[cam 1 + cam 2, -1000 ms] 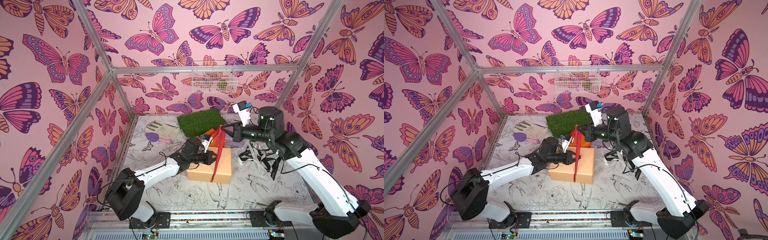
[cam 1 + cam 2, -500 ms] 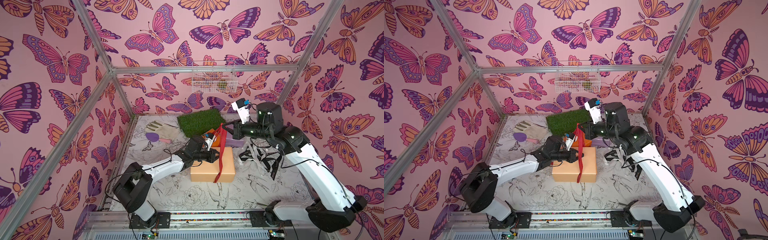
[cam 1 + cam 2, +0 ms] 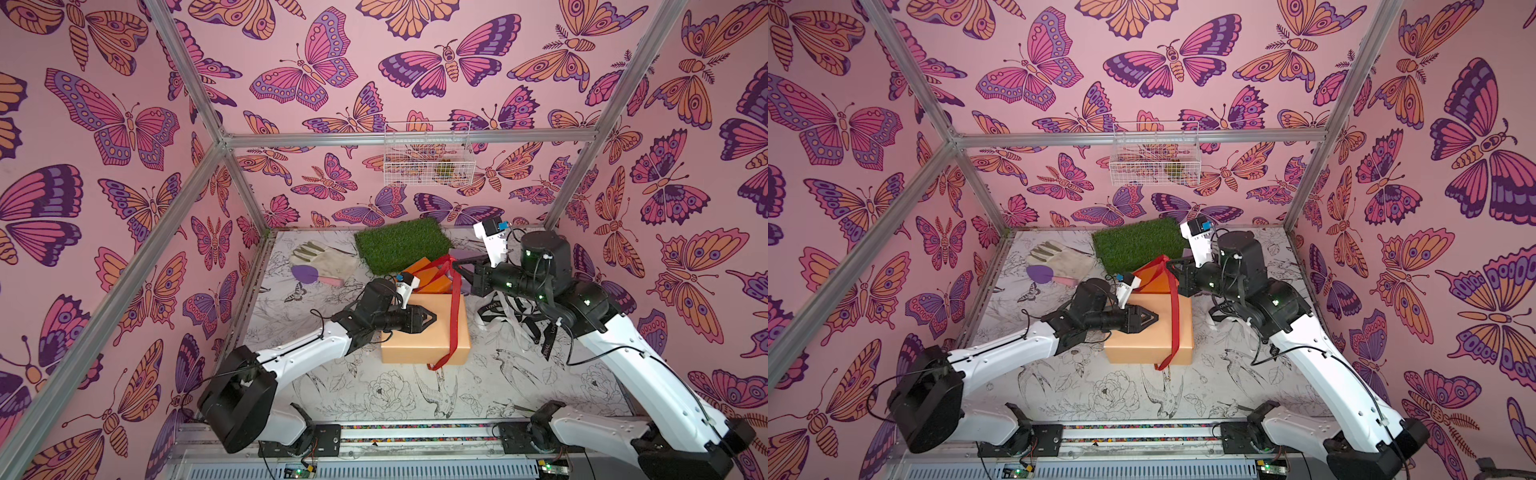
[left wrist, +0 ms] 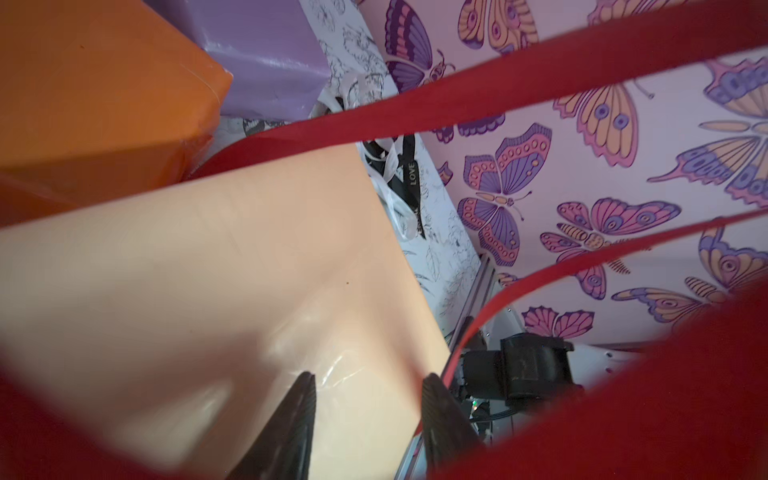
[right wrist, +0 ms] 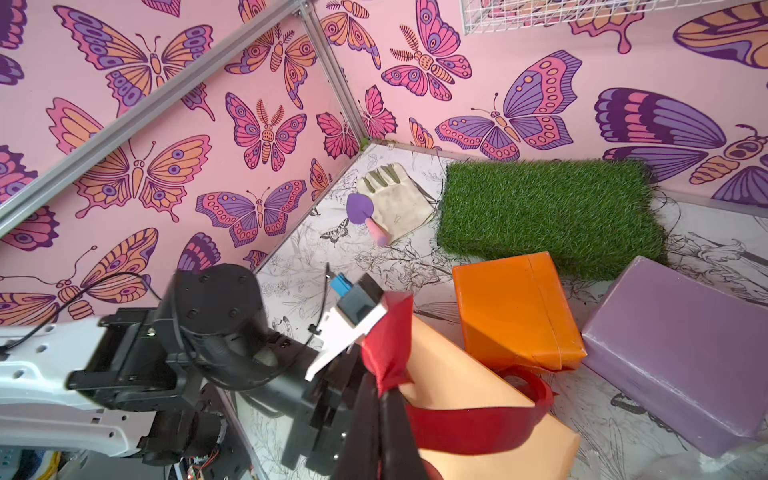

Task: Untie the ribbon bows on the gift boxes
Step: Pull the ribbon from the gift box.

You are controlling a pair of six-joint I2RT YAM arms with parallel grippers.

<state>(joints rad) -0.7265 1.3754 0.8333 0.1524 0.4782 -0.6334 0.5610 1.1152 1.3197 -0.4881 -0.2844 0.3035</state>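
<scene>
Far left on bench (image 3: 374, 390): pale glove (image 3: 328, 259). Next, left claw (image 3: 430, 318) hovering over left part of peach box (image 3: 419, 345) top, fingers spread apart, gripping nothing. Peach box mid-bench, red ribbon (image 3: 456, 307) draped loose across its right part, one end hanging over near edge onto bench, other end lifted. Just behind, orange box (image 5: 515, 307); green turf mat (image 3: 401, 245) farther back. Right claw (image 3: 458, 265) clamped tight on raised red ribbon above far right of peach box. Lilac box (image 5: 681, 349) right of orange box. Rightmost, black ribbon (image 4: 410, 174) and pale ribbon (image 4: 395, 203) heaped loose on bench.
</scene>
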